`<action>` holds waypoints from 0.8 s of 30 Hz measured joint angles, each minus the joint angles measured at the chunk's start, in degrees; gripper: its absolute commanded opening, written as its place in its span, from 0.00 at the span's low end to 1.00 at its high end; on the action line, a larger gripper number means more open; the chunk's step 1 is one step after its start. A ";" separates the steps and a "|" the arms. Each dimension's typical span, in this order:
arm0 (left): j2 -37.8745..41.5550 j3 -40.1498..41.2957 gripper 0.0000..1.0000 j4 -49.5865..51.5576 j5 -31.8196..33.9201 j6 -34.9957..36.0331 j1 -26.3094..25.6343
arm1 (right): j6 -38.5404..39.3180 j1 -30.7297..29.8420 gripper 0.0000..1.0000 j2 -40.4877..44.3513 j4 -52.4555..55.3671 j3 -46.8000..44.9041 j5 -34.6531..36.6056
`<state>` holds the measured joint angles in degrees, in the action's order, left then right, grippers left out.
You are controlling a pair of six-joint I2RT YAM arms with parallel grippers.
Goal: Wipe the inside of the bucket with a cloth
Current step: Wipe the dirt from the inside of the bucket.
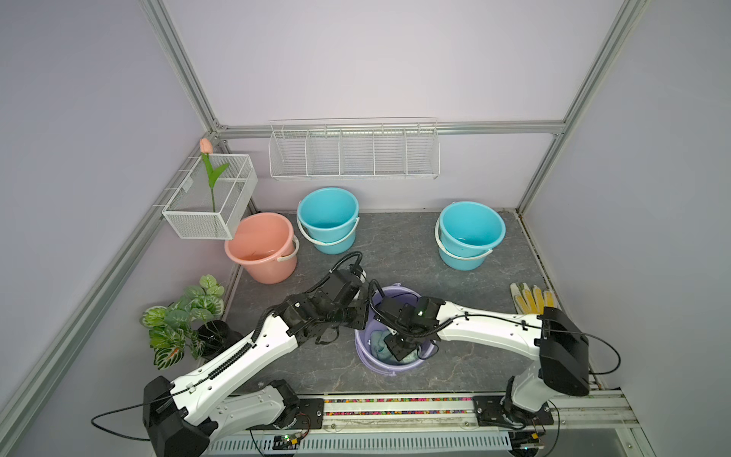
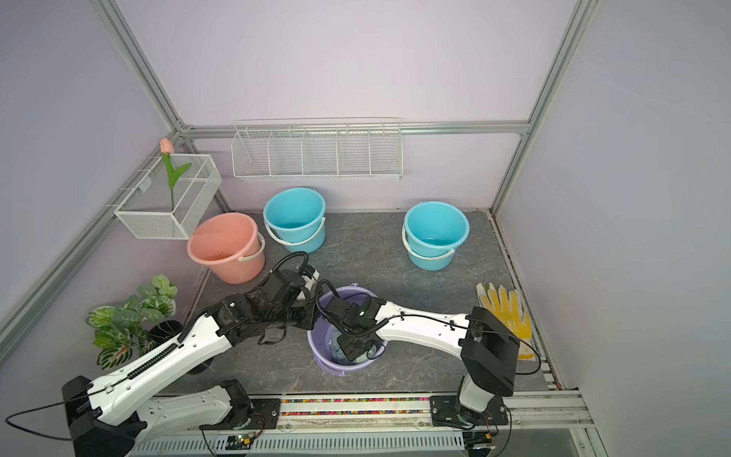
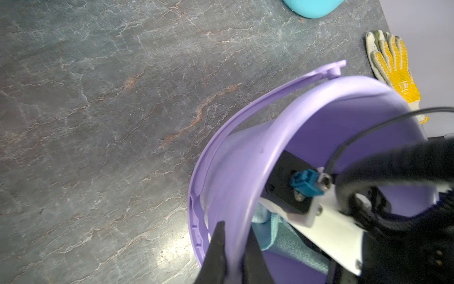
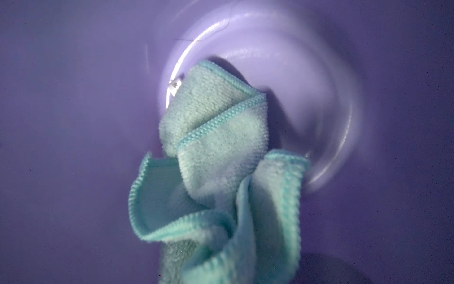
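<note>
The left gripper is pinching the wall of the lavender plastic bucket. In the left wrist view its two black fingers are sitting one outside and one inside the rim, closed down until only the thin plastic is parting them. In both top views this grip is sitting at roughly 9 to 10 o'clock on the bucket's rim.

The right gripper is reaching down inside the bucket, its arm coming in from 3 o'clock. Its fingers are hiding behind the wrist body in the top views and under fabric in the right wrist view. They are nearly closed, and the pale mint-green terry cloth is bunching out from them in loose folds, so the gripper is holding it. The cloth's free end is pointing toward the bucket's floor, with a small white tag showing at its far corner; whether it is touching the floor I cannot tell.

Seen from above, the cloth is showing around the right gripper toward 6 to 7 o'clock inside the bucket. In the left wrist view it is lying just beside the left gripper's inner finger.

A yellow-and-white work glove is lying flat on the grey marbled tabletop at 3 o'clock from the bucket, well apart.
</note>
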<state>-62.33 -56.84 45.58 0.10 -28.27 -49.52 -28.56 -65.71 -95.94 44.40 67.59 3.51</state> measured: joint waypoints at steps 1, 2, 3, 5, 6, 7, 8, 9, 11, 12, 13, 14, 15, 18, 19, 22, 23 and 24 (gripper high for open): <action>0.09 0.07 0.00 0.02 0.09 -0.11 0.00 | -0.20 0.09 0.07 -0.57 -1.33 -0.66 -0.04; 0.20 0.17 0.00 0.07 0.13 -0.26 0.00 | -0.44 0.20 0.07 -1.25 -2.97 -1.64 -0.15; 0.31 0.24 0.00 0.20 0.15 -0.44 0.00 | -0.68 0.28 0.07 -1.90 -4.28 -2.47 -0.22; 0.57 0.33 0.00 0.24 0.13 -0.74 0.02 | -1.46 0.50 0.07 -3.85 -6.82 -4.04 -0.57; 0.66 0.48 0.00 0.24 0.31 -0.98 0.02 | -1.70 0.59 0.07 -4.90 -8.11 -4.44 -0.66; 0.66 0.59 0.00 0.46 0.59 -1.31 0.15 | -1.81 0.61 0.07 -5.35 -8.70 -4.31 -0.83; 0.66 0.76 0.00 0.57 0.76 -1.53 0.39 | -2.03 0.66 0.07 -5.44 -8.96 -4.17 -1.16; 0.72 0.83 0.00 0.63 0.94 -1.73 0.46 | -2.21 0.72 0.07 -5.53 -9.18 -4.15 -1.44; 0.72 0.85 0.00 0.66 1.11 -2.12 0.46 | -2.56 0.76 0.07 -5.60 -9.16 -4.00 -1.66; 0.74 0.85 0.00 0.66 1.16 -2.14 0.46 | -2.78 0.76 0.07 -5.49 -9.09 -3.91 -1.68; 0.81 0.85 0.00 0.66 1.14 -2.16 0.44 | -2.86 0.76 0.07 -5.33 -8.94 -3.89 -1.68; 0.90 0.85 0.00 0.66 1.14 -2.16 0.44 | -2.99 0.74 0.07 -5.01 -8.70 -3.82 -1.66; 1.03 0.85 0.00 0.61 1.07 -2.14 0.42 | -3.06 0.74 0.07 -4.55 -8.28 -3.80 -1.64; 1.51 0.85 0.00 0.15 0.70 -2.14 0.28 | -3.43 0.74 0.07 -1.79 -5.92 -3.45 -1.44; 1.75 0.85 0.00 -0.28 0.48 -2.14 0.13 | -3.67 0.74 0.07 -0.07 -4.74 -3.23 -1.44; 2.14 0.85 0.00 -1.40 0.09 -2.14 0.00 | -4.81 0.74 0.07 5.86 -2.58 -2.60 -1.90; 2.16 0.85 0.00 -1.66 0.04 -2.14 0.00 | -5.22 0.74 0.07 7.67 -2.19 -2.29 -2.25; 2.14 0.85 0.00 -2.03 0.04 -2.14 0.00 | -5.73 0.74 0.07 9.62 -1.95 -1.92 -2.78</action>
<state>-60.18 -55.99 43.55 0.14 -30.41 -49.52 -34.28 -64.97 -86.32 42.46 65.67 0.73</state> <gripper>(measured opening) 0.106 0.093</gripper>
